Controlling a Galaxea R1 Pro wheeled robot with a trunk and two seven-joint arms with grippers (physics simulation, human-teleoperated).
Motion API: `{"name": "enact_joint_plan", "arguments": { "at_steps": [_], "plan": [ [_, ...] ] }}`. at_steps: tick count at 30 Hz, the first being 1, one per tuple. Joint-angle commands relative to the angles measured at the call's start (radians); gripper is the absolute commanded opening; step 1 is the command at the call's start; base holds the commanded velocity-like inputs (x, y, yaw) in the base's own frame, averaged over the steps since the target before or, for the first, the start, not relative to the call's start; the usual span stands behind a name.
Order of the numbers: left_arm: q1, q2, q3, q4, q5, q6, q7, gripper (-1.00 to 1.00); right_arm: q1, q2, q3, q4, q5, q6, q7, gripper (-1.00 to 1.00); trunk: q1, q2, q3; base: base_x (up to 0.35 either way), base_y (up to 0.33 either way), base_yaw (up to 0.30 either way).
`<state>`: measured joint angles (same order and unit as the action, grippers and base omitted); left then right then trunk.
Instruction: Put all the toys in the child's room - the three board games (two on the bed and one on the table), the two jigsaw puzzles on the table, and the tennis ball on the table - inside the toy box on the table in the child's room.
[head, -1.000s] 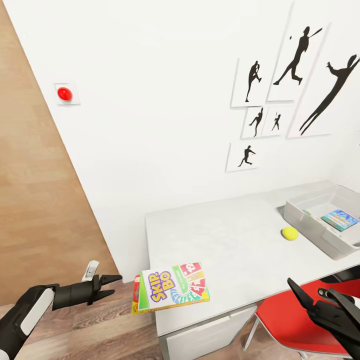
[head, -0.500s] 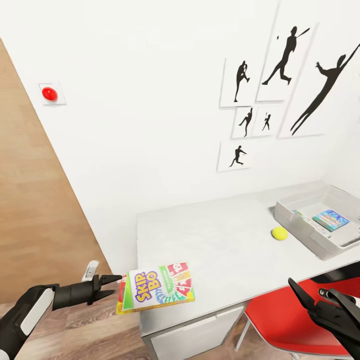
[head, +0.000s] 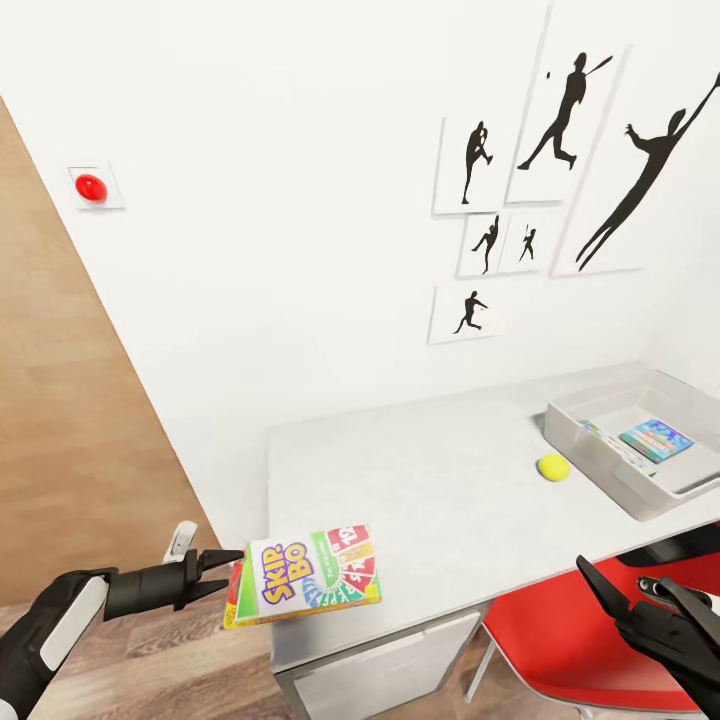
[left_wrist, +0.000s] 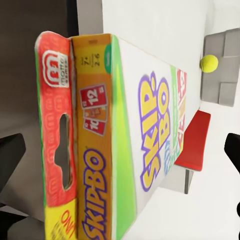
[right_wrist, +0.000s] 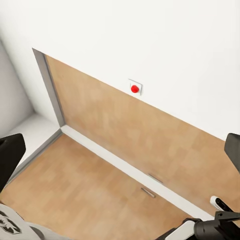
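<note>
camera's swung right a touch, so the table (head: 430, 470) slides left in view. left gripper (head: 228, 572) is open and empty, just short of two stacked board games (head: 305, 576) on the near-left corner; right gripper (head: 640, 600) gapes wide. toy box (head: 600, 455) sits far right, so a thin edge grip might slip in transit.

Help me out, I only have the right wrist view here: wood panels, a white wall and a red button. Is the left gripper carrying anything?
Observer: No. The left gripper is open before two board games stacked on the table's corner, a Skip-Bo box and an orange-edged box behind it.
Operator: Is the toy box anywhere near?
Observer: The toy box sits at the far right of the table, well away from the stacked boxes.
Operator: Anything already in it?
Observer: A light blue board game lies flat inside.
Operator: And the tennis ball?
Observer: The tennis ball lies on the table beside the toy box, outside it.
</note>
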<state>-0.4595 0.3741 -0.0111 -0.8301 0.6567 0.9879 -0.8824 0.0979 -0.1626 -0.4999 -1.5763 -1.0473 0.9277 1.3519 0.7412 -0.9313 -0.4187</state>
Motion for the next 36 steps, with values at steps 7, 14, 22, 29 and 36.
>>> {"name": "enact_joint_plan", "arguments": {
  "at_steps": [7,14,22,29,36],
  "plan": [
    [-0.001,0.002,-0.001,0.0,0.0,0.003,-0.003,1.0,0.0,0.0,0.0,-0.001,-0.005,0.007,-0.001,1.0,0.0,-0.001,-0.001,0.0,-0.001,0.0],
    [-0.001,0.002,0.0,0.0,0.0,0.003,-0.004,1.0,0.0,0.0,0.0,0.0,-0.005,0.007,-0.001,1.0,0.012,-0.022,-0.01,0.0,0.0,0.0],
    [-0.001,0.003,0.0,0.0,0.001,0.003,-0.004,1.0,0.0,0.0,0.0,0.001,-0.005,0.007,0.0,1.0,0.031,-0.057,-0.026,0.0,0.0,0.0],
    [-0.001,0.003,0.0,0.0,0.001,0.003,-0.004,1.0,0.0,0.0,0.0,0.001,-0.005,0.007,0.0,1.0,0.046,-0.085,-0.038,0.0,0.0,0.0],
    [-0.001,0.003,0.0,0.0,0.001,0.003,-0.004,1.0,0.0,0.0,0.0,0.001,-0.005,0.007,0.0,1.0,0.058,-0.106,-0.048,0.0,0.0,0.0]
  ]
}}
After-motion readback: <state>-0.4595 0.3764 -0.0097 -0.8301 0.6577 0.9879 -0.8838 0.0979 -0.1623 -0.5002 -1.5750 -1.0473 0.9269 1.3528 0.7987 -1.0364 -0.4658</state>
